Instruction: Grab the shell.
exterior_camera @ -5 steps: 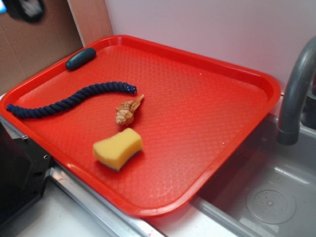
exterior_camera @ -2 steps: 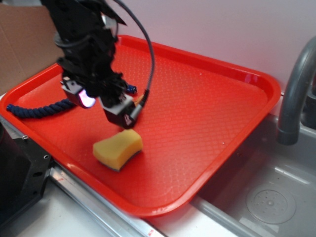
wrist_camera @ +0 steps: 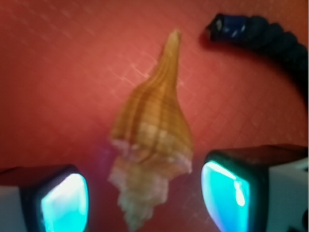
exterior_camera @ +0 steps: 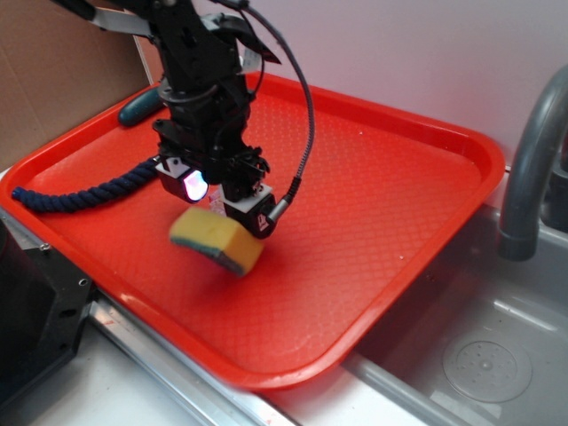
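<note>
One red tray (exterior_camera: 390,195), textured surface, raised rim, set beside a sink basin (exterior_camera: 479,355) with one grey faucet (exterior_camera: 532,160) at the right edge of the exterior view. On the tray, counted: one shell, one sponge, one rope, one small dark oblong object

Arm down over the left-centre of the tray. Gripper (exterior_camera: 219,206) low, just above the tray surface, a black cable (exterior_camera: 306,115) looping off its right side. Two fingers, each with a glowing cyan pad (wrist_camera: 65,203). In the wrist view the fingers stand spread, one at the lower left and one at the lower right, with the shell between them; a gap shows on each side, so no contact visible

Shell (wrist_camera: 152,140): tan with brown stripes, ridged, lying flat on the tray. Thin pointed tail aims away from the gripper toward the top of the wrist view; knobby spiral end sits between the two pads. Only partly visible in the exterior view, mostly hidden under the gripper

Yellow sponge (exterior_camera: 217,241): in the exterior view it sits directly below and in front of the gripper, overlapping the finger housing in the picture; blurred, looks tilted, darker layer along its lower edge. Cannot tell whether it touches the gripper

Dark blue rope (exterior_camera: 80,191): runs from the tray's left edge toward the gripper; its cut end (wrist_camera: 227,26) lies near the shell's tail, apart from it

Dark teal oblong object (exterior_camera: 142,105): near the tray's back-left rim, partly behind the arm
</note>
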Tool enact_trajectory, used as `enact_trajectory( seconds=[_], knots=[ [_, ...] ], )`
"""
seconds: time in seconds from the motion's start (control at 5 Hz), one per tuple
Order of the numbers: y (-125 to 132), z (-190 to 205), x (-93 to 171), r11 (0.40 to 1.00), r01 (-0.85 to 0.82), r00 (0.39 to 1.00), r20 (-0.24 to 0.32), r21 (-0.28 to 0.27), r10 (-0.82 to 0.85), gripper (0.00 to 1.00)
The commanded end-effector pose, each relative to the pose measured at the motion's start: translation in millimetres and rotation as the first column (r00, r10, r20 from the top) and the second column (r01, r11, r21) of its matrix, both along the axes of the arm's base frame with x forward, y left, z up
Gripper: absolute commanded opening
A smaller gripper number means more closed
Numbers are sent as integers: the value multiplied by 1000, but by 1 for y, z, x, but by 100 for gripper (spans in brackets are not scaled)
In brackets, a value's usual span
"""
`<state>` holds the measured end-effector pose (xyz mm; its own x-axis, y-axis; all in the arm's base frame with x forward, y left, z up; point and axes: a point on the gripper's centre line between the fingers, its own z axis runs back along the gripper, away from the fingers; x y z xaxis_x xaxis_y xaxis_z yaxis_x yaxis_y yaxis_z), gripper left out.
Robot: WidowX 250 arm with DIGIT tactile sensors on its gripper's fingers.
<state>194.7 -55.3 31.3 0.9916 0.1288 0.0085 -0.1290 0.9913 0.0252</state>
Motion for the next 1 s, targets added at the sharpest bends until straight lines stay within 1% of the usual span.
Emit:
enact_trajectory(
  seconds=[0.0, 0.2, 0.4, 0.6, 0.8],
  knots=[
    [-6, -13, -2, 1000, 15, 1000, -26, 19, -14, 0],
    [-7, -9, -14, 997, 71, 996, -51, 14, -70, 0],
    [15, 39, -46, 976, 214, 976, 59, -45, -211, 0],
    [53, 89, -62, 974, 221, 974, 73, -54, -217, 0],
    [82, 140, -55, 978, 207, 977, 66, -33, -205, 0]
  ],
)
